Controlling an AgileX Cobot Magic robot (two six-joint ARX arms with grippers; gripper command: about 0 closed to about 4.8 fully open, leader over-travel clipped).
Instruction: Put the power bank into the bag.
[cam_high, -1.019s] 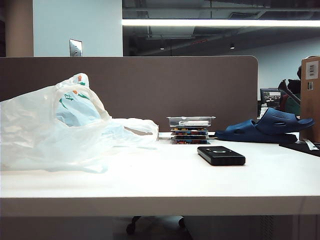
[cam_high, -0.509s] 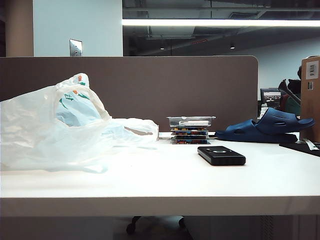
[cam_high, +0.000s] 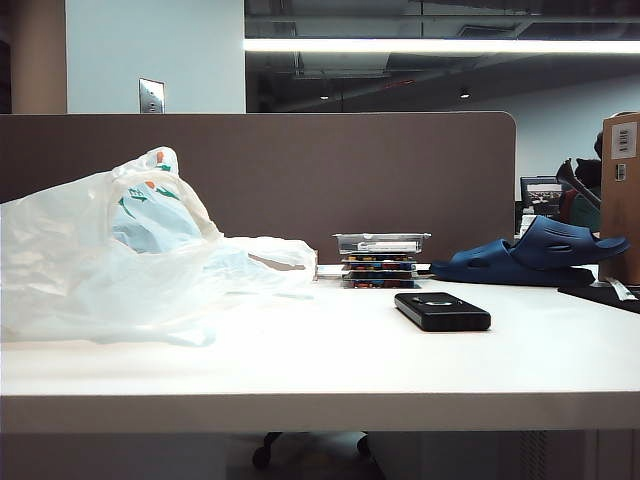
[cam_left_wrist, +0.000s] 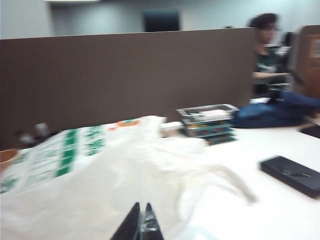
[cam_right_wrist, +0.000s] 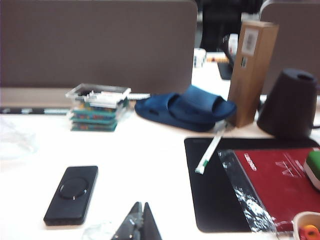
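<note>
The power bank (cam_high: 442, 311) lay flat on the counter (cam_high: 320, 365), apart from the bag (cam_high: 120, 250). Left hand (cam_left_wrist: 140, 225) and right hand (cam_right_wrist: 138, 220) were both closed, empty.

No legible text or labels.

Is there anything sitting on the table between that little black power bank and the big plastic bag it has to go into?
Nothing visible: bare table lies between the power bank and the bag. The clear cases stand farther back. The shut right pincer has open table before the power bank; the shut left pincer is by the bag.
</note>
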